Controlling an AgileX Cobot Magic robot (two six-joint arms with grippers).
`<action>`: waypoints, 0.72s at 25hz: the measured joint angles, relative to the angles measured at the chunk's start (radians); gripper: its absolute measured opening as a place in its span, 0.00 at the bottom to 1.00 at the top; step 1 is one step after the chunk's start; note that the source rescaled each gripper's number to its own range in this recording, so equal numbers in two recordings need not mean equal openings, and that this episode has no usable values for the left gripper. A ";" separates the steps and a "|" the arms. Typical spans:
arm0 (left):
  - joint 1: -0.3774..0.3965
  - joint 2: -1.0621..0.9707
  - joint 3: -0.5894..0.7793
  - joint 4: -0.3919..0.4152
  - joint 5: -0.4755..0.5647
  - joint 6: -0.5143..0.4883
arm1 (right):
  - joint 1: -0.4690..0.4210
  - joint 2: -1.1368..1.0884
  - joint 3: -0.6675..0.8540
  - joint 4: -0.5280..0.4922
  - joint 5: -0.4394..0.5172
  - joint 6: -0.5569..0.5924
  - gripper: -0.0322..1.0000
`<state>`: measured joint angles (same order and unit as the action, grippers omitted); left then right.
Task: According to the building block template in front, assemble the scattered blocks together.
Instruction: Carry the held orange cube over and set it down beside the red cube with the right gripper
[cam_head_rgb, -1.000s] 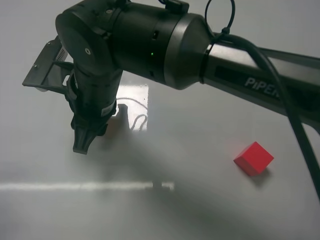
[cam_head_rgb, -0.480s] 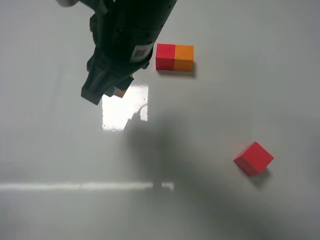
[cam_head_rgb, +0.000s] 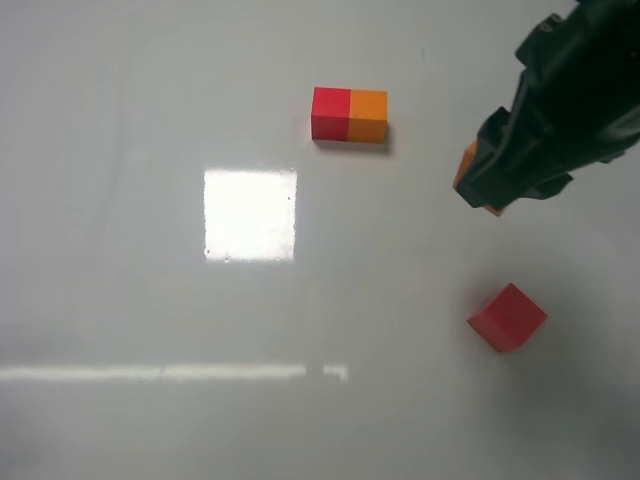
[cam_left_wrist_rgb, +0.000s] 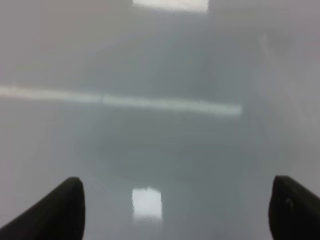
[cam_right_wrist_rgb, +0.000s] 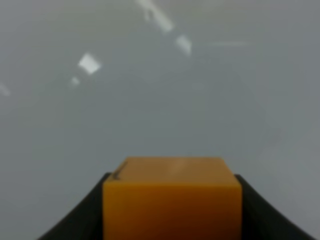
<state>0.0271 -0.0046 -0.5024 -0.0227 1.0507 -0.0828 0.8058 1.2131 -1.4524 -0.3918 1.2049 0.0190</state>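
Orange cube (cam_right_wrist_rgb: 172, 200) sits in the right gripper (cam_head_rgb: 480, 190), jaws clamped.

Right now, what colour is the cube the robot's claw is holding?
Orange. The cube shows best in the right wrist view, held by the right gripper.

Wide-spread left tool (cam_left_wrist_rgb: 177, 202) above glossy table (cam_left_wrist_rgb: 160, 145)

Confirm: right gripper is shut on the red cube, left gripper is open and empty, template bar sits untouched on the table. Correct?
Not quite. The right gripper is shut on the orange cube, not the red one; the right wrist view shows it between the fingers. The red cube lies loose on the table. The rest stands: left gripper open and empty, template bar untouched.
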 joint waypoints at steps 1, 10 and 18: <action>0.000 0.000 0.000 0.000 0.000 0.000 | -0.017 -0.047 0.043 -0.014 0.000 0.028 0.03; 0.000 0.000 0.000 0.000 0.000 0.000 | -0.052 -0.274 0.420 -0.061 -0.054 0.190 0.03; 0.000 0.000 0.000 0.000 0.000 0.000 | -0.052 -0.396 0.578 -0.061 -0.100 0.264 0.03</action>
<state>0.0271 -0.0046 -0.5024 -0.0227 1.0507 -0.0828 0.7540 0.8172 -0.8742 -0.4530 1.1045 0.2831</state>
